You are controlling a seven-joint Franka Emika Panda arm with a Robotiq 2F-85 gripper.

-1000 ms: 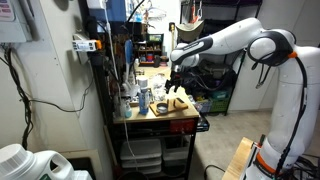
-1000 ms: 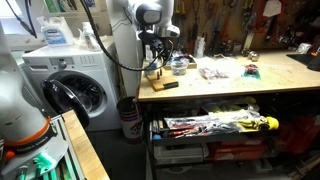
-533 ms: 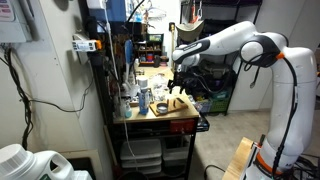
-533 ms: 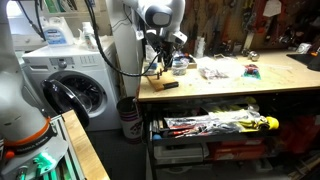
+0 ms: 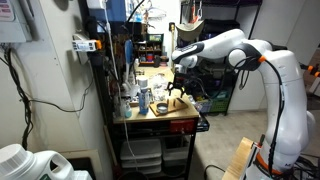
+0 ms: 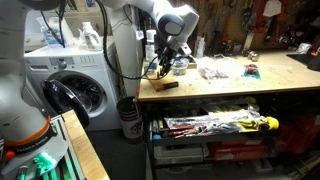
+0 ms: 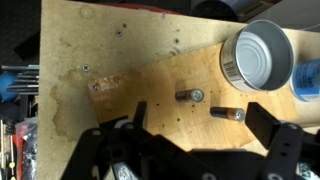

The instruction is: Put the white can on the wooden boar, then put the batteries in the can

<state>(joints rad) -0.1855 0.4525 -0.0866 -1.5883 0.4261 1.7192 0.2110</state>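
White can (image 7: 265, 58) beyond gripper (image 7: 196, 138), batteries (image 7: 188, 96) nearer — untouched

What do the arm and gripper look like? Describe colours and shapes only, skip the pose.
The arm is glossy white, built of rounded tubular segments with dark bands at the joints. The gripper is black, with two blocky fingers on linked bars, seen in the wrist view. No markings are legible, and a black cable along the arm shows clearly.

Washing machine (image 6: 70, 90) stood beside the workbench (image 6: 270, 86); a bin (image 6: 128, 117) stood between them; detergent bottles (image 6: 55, 32) sat atop the washer; an open drawer (image 6: 215, 126) held tools.
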